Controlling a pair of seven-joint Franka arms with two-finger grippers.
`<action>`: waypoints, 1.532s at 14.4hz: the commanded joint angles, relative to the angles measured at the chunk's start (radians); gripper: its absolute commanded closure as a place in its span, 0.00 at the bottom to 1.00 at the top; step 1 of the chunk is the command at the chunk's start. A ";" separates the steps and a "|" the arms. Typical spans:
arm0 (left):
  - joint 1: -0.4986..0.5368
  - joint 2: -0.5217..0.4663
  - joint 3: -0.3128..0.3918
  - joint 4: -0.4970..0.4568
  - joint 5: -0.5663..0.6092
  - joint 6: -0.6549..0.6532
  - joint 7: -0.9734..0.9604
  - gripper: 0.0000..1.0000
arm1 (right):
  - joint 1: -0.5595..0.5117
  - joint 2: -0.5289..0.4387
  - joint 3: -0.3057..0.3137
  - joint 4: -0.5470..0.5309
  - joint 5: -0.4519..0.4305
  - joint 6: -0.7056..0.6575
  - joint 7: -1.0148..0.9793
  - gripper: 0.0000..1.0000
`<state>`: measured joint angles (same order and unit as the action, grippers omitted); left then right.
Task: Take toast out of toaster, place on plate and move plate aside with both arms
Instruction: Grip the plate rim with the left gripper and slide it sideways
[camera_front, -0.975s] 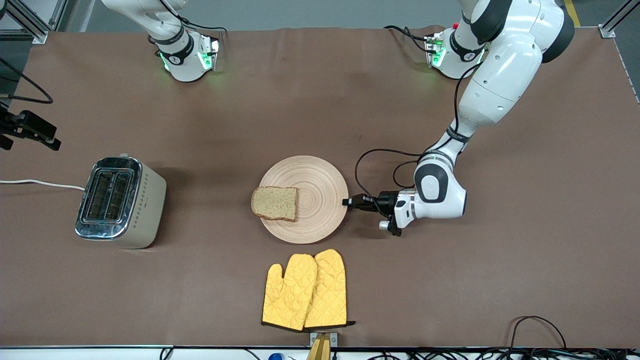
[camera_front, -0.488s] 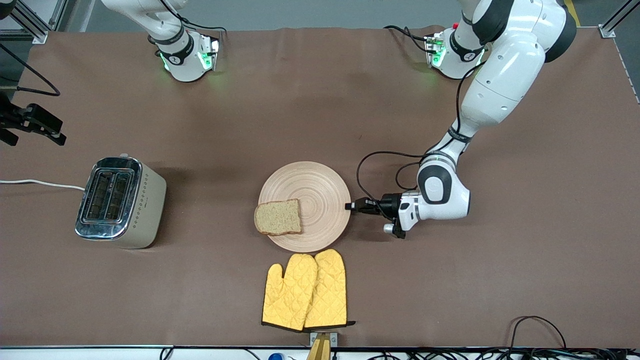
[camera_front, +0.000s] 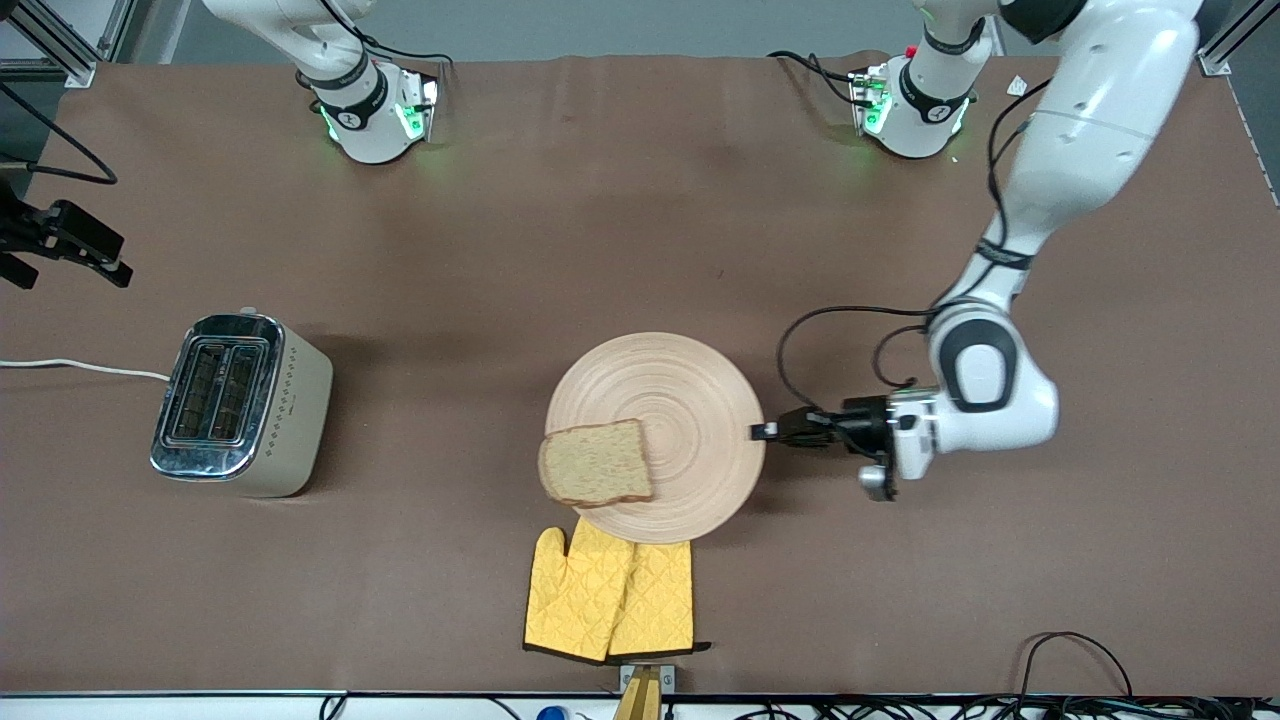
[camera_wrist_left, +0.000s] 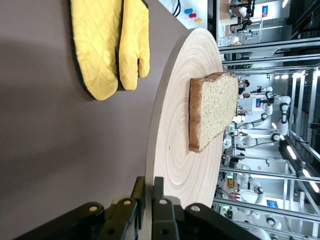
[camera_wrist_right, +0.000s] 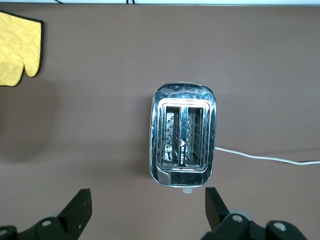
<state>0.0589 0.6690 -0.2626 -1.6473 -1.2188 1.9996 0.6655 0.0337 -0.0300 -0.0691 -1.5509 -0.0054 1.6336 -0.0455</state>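
Nearest the front camera lie the yellow oven mitts (camera_front: 610, 598), and the plate (camera_front: 690, 395) overlaps their tips, seemingly lifted clear of the table. The toast (camera_front: 596, 476) lies flat near the plate's rim toward the mitts, loose, light and crumbly, so it could slide if the plate tips. The plate looks stiff and smooth, with a thin rim best pinched at the edge. The left gripper (camera_front: 764, 432) is clamped on that rim at the left arm's end. Farther off stands the toaster (camera_front: 240, 403), slots empty. The right gripper (camera_wrist_right: 145, 207) waits over it, jaws spread wide, holding nothing.
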 joint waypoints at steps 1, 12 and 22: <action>0.160 -0.048 -0.012 -0.023 0.070 -0.134 -0.026 1.00 | -0.006 -0.022 0.006 0.000 0.009 -0.009 0.007 0.00; 0.541 0.037 -0.007 0.056 0.427 -0.252 0.031 1.00 | -0.008 -0.022 0.003 0.002 0.004 -0.038 0.018 0.00; 0.670 0.143 0.009 0.101 0.559 -0.252 0.175 1.00 | -0.008 -0.022 0.002 0.000 0.004 -0.029 0.016 0.00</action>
<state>0.7130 0.7970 -0.2415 -1.5806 -0.6693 1.7812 0.8196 0.0330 -0.0333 -0.0727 -1.5386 -0.0055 1.6053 -0.0432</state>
